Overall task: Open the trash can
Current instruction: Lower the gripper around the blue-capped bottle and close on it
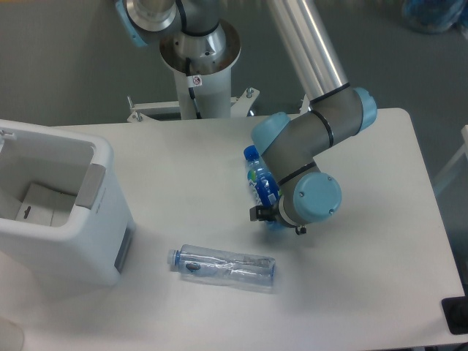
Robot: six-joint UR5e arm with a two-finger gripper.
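Observation:
The trash can [88,241] is a large white box at the table's left edge. Its top shows an open hollow with a pale inner bin, and a grey latch tab [91,186] sits on its right rim. The lid is not visible. My gripper [265,214] is far to the right of the can, low over the bottom end of a blue bottle [258,174] lying on the table. The wrist covers most of the gripper; only dark finger parts show at its left, so its state is unclear.
A clear crushed bottle [223,266] lies on its side in front, between the can and the gripper. The arm's white base column [199,80] stands behind the table's back edge. The table [365,292] ends at the right and front.

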